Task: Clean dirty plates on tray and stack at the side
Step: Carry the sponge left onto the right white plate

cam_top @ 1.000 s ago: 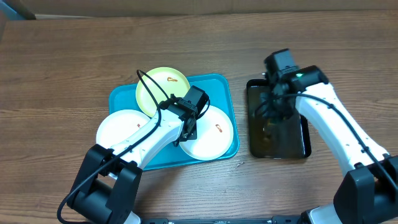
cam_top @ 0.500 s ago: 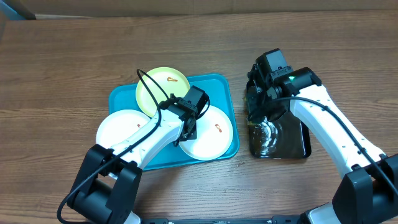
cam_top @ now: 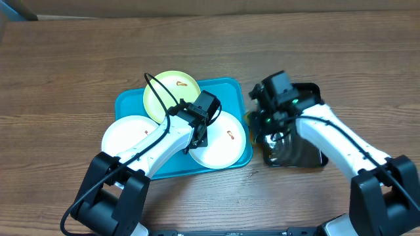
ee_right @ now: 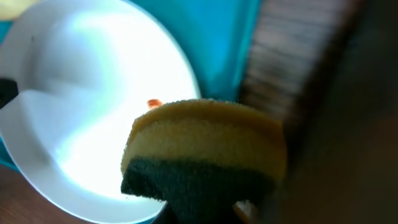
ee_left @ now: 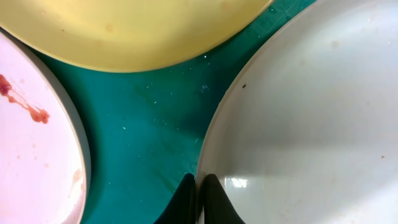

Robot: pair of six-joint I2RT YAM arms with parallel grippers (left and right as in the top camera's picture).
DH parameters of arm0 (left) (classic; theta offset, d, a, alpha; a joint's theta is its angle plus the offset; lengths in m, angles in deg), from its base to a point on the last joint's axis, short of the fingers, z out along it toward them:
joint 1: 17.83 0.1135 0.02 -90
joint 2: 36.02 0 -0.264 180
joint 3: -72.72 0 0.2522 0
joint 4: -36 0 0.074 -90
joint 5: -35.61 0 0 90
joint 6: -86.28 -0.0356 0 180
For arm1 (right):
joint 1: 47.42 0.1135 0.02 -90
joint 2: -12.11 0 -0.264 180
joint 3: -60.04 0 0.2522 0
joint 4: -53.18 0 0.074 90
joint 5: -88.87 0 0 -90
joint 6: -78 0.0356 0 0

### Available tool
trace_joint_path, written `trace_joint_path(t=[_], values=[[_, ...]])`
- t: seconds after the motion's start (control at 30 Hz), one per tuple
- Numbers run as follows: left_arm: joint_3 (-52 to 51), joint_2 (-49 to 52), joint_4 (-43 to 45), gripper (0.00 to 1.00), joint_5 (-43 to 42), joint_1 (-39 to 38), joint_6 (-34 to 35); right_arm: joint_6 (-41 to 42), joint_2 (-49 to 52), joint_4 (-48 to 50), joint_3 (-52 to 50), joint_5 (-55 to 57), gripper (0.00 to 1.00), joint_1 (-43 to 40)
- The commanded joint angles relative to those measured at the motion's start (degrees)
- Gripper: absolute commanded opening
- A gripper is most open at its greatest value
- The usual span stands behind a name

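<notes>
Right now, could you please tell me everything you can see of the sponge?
The sponge is a two-layer block: soft yellow foam on top, a dark green scouring layer beneath. The right gripper pinches it at its lower edge. It hangs slightly tilted over the edge of the white plate, near a small red smear; whether it touches the plate cannot be told.
</notes>
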Motion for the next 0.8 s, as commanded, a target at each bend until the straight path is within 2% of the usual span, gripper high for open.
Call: trace_joint_path(t=[0.0,0.3,0.77], values=[[-0.9,0.7,0.3,0.04,-0.5,0.3,-1.1,0.4,-1.1,2.7,-0.1,0.7,0.04,3.8],[-0.9,0.7,0.3,0.04,-0.7,0.3,-1.1,6.1,-0.7,8.8,-0.3,17.3,0.04,12.3],[-0.9,0.7,0.3,0.04,-0.6,0.3,-1.1,6.1,9.1,11.7,-0.3,20.9,0.04,12.9]])
